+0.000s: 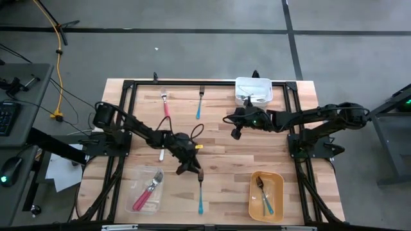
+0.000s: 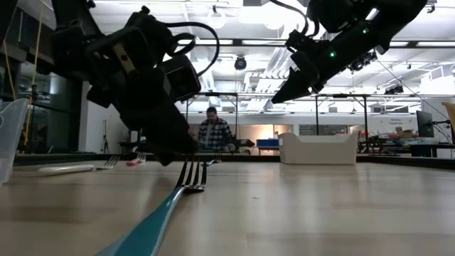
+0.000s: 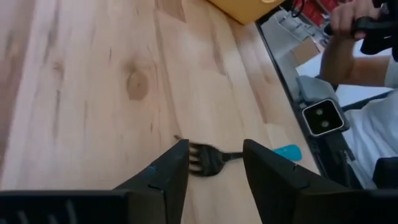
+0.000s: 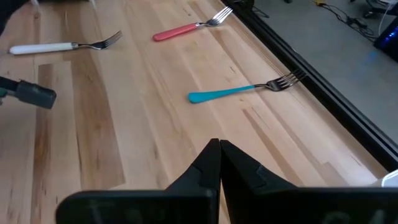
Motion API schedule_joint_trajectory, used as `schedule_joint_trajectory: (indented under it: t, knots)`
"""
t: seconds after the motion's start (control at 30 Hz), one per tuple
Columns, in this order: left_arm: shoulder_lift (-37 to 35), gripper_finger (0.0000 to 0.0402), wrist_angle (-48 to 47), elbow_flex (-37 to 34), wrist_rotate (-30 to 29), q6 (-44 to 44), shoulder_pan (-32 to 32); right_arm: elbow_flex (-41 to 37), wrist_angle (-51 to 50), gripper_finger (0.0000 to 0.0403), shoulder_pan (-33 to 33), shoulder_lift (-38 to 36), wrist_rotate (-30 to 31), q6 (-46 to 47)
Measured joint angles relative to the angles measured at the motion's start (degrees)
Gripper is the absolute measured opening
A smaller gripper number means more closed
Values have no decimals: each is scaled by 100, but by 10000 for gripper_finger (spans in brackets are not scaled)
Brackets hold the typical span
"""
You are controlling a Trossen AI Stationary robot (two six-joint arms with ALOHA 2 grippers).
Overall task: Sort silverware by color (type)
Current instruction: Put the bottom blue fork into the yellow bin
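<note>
High view, left to right. Clear container at lower left already holds red-handled utensils. Left gripper sits just left of centre, right over the tines of a teal fork lying flat in the lower middle of the frame, handle running toward the bottom edge. Left wrist view shows the jaws open, one finger either side of the fork head, not yet closed on it.

More loose silverware: white-handled fork tucked under the left arm, red fork and a second teal fork near the top edge. Right gripper hovers right of centre, jaws closed on nothing. White bin at upper right, yellow tray at lower right with teal pieces in it.

Handling guess: fork is light, rigid, thin, lies flush on the wood. Metal head and neck look slick and low-profile, so a pinch there may skate or tip. The handle looks thicker and likely gives more purchase; I'd grip across the neck-handle junction, fingers pressed to the board. Not fragile.
</note>
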Motion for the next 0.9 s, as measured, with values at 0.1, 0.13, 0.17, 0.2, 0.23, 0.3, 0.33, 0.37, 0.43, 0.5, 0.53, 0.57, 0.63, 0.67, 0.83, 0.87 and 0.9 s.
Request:
schedule_joint_trajectory:
  t: [0.1,0.13,0.17,0.2,0.23,0.3,0.33,0.37,0.43,0.5,0.53,0.57,0.63,0.67,0.83,0.87,0.9]
  knots:
    - [96,149,-6,69,4,-178,-22,0,-8,2,9,0,0,-2]
    - [138,149,1,95,3,-252,-22,0,-10,2,9,0,0,-2]
    - [161,149,-26,109,2,-335,-22,0,-12,2,9,0,2,-2]
    - [171,149,-102,122,-3,-391,-22,0,-16,2,9,0,0,-7]
    - [195,148,-161,152,-36,-421,-22,0,-17,2,9,1,0,-18]
    - [197,148,-234,169,-81,-429,-20,0,-19,2,9,2,2,-22]
    - [196,148,-232,169,-82,-430,-20,0,-22,2,9,2,2,-22]
    - [197,148,-231,169,-83,-421,-20,0,-26,2,9,2,2,-22]
    - [200,148,-207,166,-83,-376,-20,0,-26,2,9,2,2,-26]
    - [206,148,-141,162,-83,-368,-20,0,-26,2,9,2,0,-58]
    - [204,148,-121,162,-83,-368,-16,0,-27,2,9,2,0,-66]
    - [204,148,-106,162,-75,-368,-9,0,-27,2,9,2,0,-68]
    - [204,147,-91,162,-34,-367,7,0,-28,2,9,2,1,-68]
    - [204,147,-64,162,-32,-365,17,0,-28,2,9,2,0,-68]
    - [204,147,136,162,-8,-370,26,0,-28,2,9,2,0,-70]
    - [204,147,159,162,-7,-370,26,0,-27,2,9,2,0,-76]
    - [204,147,168,162,-8,-370,26,0,-28,2,9,2,0,-82]
